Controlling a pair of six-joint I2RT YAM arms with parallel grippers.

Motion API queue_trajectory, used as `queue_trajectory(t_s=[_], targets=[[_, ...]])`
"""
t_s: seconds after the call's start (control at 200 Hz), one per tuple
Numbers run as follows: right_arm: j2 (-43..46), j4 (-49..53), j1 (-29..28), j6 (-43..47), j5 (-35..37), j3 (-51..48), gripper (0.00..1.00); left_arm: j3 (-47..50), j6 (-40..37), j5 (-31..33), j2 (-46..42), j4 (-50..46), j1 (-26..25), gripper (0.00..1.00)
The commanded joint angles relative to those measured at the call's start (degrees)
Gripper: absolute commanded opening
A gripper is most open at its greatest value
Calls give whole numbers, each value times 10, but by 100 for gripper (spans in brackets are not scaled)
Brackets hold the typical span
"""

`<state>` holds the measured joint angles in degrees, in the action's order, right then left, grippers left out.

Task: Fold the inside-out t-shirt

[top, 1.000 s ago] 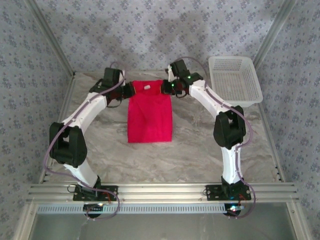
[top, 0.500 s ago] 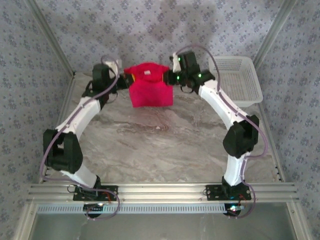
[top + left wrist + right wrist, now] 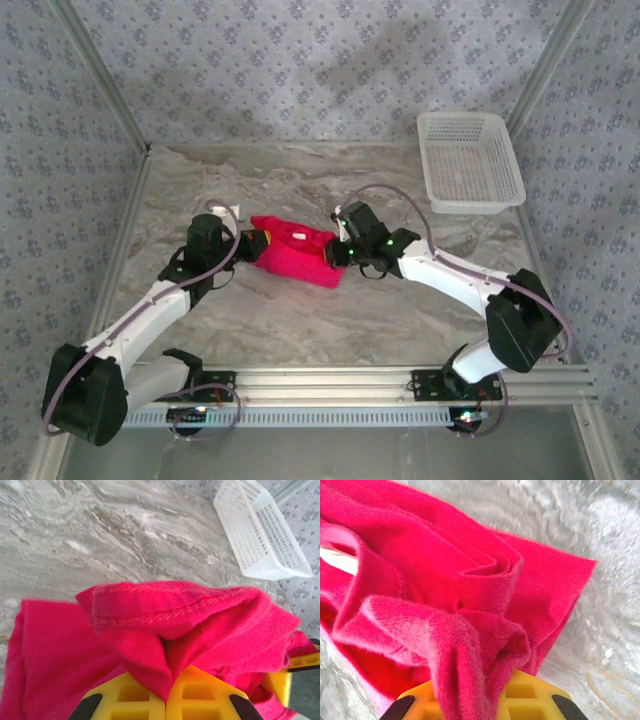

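The red inside-out t-shirt (image 3: 298, 255) hangs bunched in a short folded band over the marble table, a white label showing on its top. My left gripper (image 3: 256, 247) is shut on the shirt's left end; in the left wrist view a hemmed fold of the t-shirt (image 3: 175, 625) runs down between the yellow fingers (image 3: 125, 700). My right gripper (image 3: 335, 252) is shut on the right end, and in the right wrist view the t-shirt (image 3: 445, 605) is pinched as a thick bundle between the yellow fingers (image 3: 530, 700). Both grippers are well above the table's middle.
A white mesh basket (image 3: 468, 160) stands at the back right corner, also seen as the basket (image 3: 260, 530) in the left wrist view. Patterned walls and metal frame posts enclose the table (image 3: 300, 320). An aluminium rail runs along the near edge.
Both arms pulled the t-shirt from the far back of the table, where it hung raised, toward me and down to the middle. The shirt is now doubled over into a shorter band.
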<state>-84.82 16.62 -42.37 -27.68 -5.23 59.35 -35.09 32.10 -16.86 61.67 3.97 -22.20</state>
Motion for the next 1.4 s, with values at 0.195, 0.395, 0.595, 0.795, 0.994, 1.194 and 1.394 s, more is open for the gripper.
queue_trajectory(t_s=[0.195, 0.395, 0.595, 0.795, 0.994, 1.194, 1.394], targets=[[-81, -13, 42, 5, 7, 78, 0, -57, -15, 40, 124, -35, 33, 0], [-179, 6, 68, 17, -18, 172, 0, -111, -29, 25, 216, -37, 71, 0], [-289, 37, 93, 8, -37, 254, 0, -149, -33, 16, 311, -39, 82, 0], [-360, 91, 107, -21, -53, 309, 3, -176, -21, 11, 381, -56, 90, 0], [-321, 174, 112, -26, -28, 362, 56, -242, 0, 57, 333, -148, 88, 35], [-222, 219, 105, -50, 31, 335, 67, -308, 21, 193, 256, -299, 50, 53], [-178, 96, 67, -141, -35, 225, 22, -196, 141, 79, 221, -131, -5, 46]])
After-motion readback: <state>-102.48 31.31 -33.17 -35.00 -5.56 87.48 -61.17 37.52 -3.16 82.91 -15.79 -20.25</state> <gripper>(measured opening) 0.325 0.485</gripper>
